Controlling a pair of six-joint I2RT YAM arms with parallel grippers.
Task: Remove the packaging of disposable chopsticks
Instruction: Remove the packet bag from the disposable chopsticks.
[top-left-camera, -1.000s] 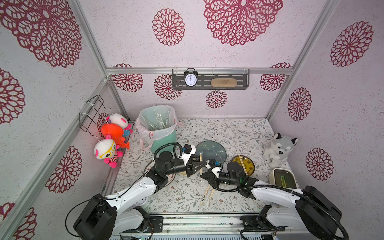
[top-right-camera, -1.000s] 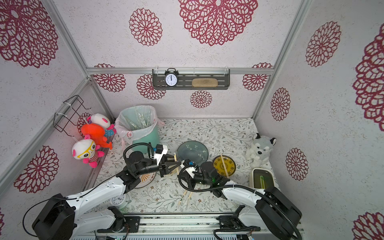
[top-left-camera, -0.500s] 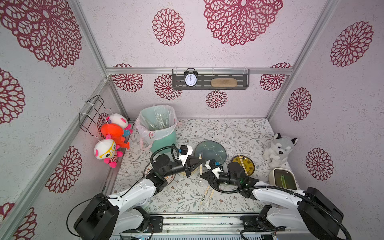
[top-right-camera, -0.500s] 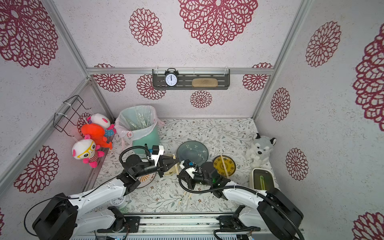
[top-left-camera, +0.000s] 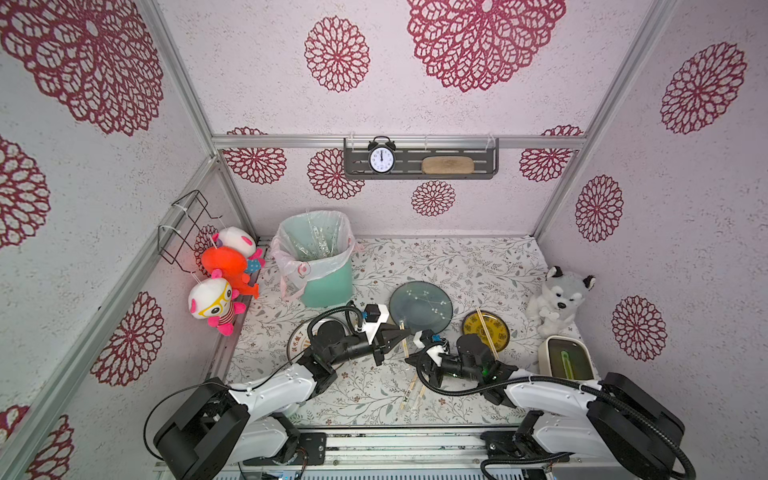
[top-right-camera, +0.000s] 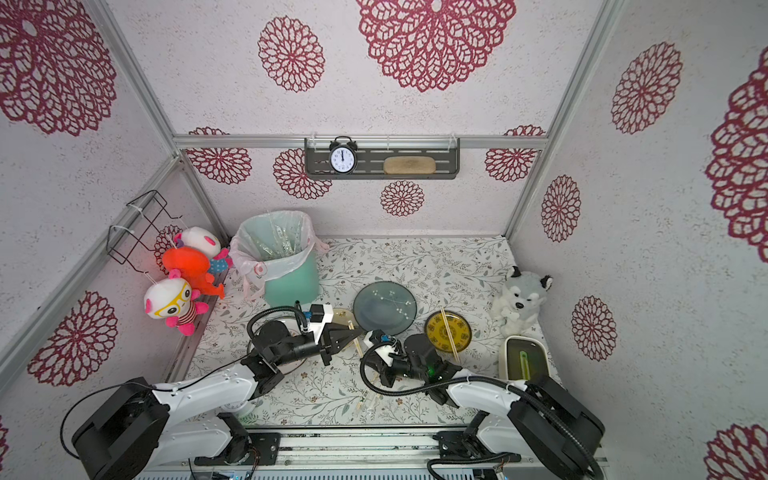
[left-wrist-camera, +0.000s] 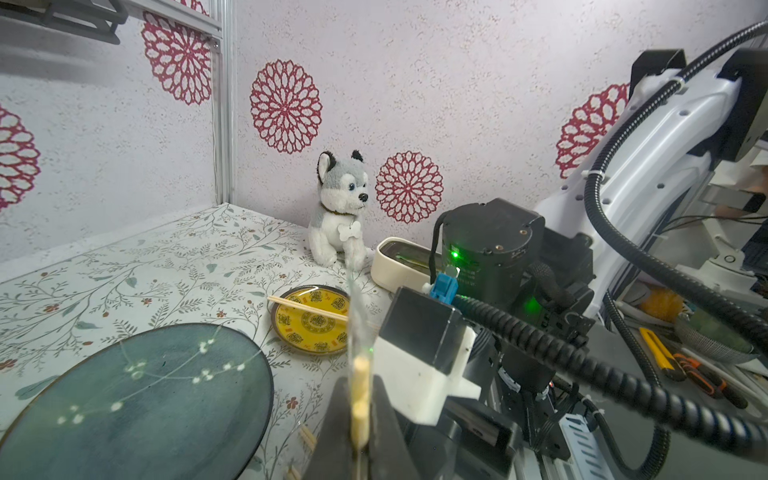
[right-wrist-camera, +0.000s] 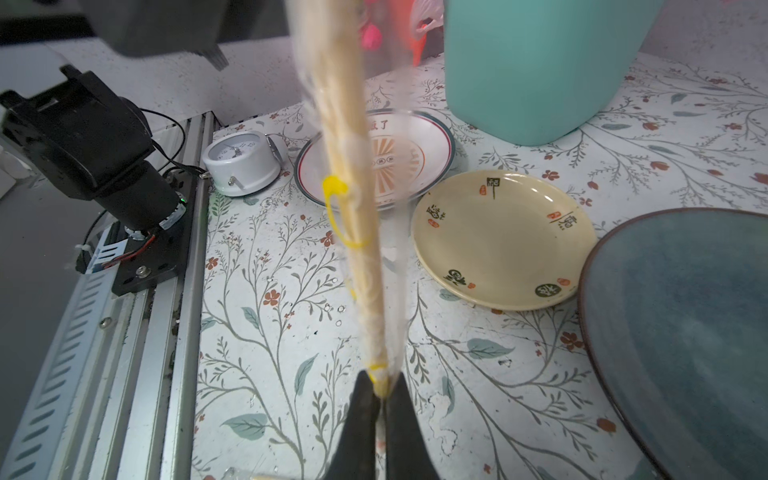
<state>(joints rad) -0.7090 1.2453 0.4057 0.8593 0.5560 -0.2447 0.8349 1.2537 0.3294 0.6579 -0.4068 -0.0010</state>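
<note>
You are looking down on a floral table (top-left-camera: 478, 266). Just below the frame's centre, your left claw (top-left-camera: 401, 331) and right claw (top-left-camera: 409, 360) are facing each other. Each is pressed together, pinching opposite ends of one pair of disposable chopsticks (right-wrist-camera: 357, 257). The pair is sitting inside its clear packaging (right-wrist-camera: 334, 185) and hanging above the table. Gripping both ends is probably setting up a pull apart to slide the sleeve off. Right of centre, a bare pair (top-left-camera: 486, 338) is lying across a yellow plate (top-left-camera: 469, 328). At the table's upper left, a lined bin (top-left-camera: 328, 286) is standing ready for wrappers.
</note>
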